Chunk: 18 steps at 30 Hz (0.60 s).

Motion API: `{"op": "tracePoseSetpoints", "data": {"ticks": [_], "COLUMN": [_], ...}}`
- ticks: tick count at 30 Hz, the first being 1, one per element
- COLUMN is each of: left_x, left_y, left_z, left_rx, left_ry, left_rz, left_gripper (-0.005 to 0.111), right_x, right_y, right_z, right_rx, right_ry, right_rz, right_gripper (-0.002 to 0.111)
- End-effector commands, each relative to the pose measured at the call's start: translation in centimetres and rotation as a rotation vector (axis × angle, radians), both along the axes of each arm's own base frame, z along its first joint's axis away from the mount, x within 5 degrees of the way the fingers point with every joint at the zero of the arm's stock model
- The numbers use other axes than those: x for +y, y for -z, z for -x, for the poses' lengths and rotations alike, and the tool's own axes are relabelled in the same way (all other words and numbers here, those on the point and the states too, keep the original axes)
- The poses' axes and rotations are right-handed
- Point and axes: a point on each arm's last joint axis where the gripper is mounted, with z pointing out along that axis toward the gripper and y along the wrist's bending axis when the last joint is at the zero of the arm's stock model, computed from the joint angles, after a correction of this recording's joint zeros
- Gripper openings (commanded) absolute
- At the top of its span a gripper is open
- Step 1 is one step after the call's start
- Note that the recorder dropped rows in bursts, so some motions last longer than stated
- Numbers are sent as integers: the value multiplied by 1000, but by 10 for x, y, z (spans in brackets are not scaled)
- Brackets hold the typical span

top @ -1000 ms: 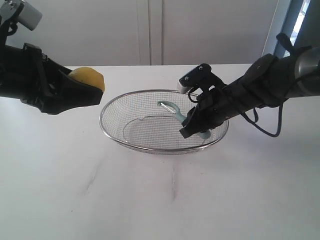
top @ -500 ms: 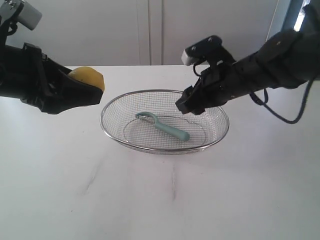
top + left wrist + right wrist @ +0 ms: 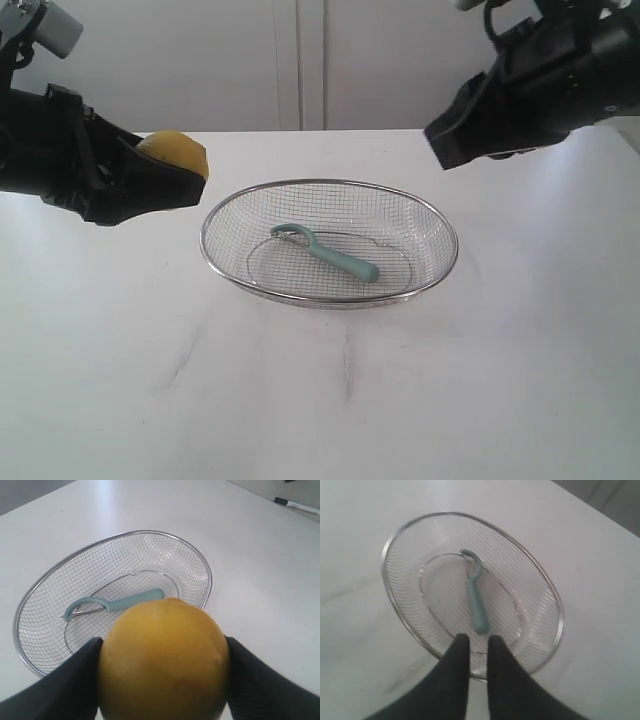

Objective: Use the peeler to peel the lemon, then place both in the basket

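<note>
The yellow lemon (image 3: 175,152) is held up in the air left of the basket, with my left gripper (image 3: 180,175) shut on it. In the left wrist view the lemon (image 3: 162,660) fills the space between the two black fingers (image 3: 70,685). The teal peeler (image 3: 330,255) lies loose on the floor of the wire basket (image 3: 330,182), its curved head pointing left. My right gripper (image 3: 440,150) hangs high above the basket's right rim. In the right wrist view, that right gripper (image 3: 477,639) shows a narrow gap between its fingers with nothing in it, above the peeler (image 3: 475,600).
The basket (image 3: 555,605) stands in the middle of a white table (image 3: 330,400). A white wall with cabinet doors runs behind. A pen-like object (image 3: 295,505) lies on the table far from the basket.
My right gripper let go of the peeler into the basket, then rose up and to the right, away from it. The left gripper and lemon have not moved.
</note>
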Motion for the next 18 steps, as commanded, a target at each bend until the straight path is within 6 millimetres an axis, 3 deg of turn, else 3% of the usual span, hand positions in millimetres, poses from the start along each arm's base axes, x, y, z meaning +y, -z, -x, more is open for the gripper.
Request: {"op": "tracePoseSetpoints", "data": {"ticks": [1, 8, 18], "left_x": [-1, -1, -1], "left_y": [-6, -6, -6], "left_z": [2, 2, 2], "left_rx": [1, 2, 4], "left_ry": [-1, 1, 5], "left_rz": [34, 35, 35], "left_gripper": [0, 0, 0], "right_x": [-21, -25, -24], "right_y": [-4, 13, 15], "right_z": [10, 10, 10], "right_rx": [3, -12, -6], "right_ry": [204, 256, 261], "right_rz": [66, 61, 35], "right_gripper": [0, 0, 0]}}
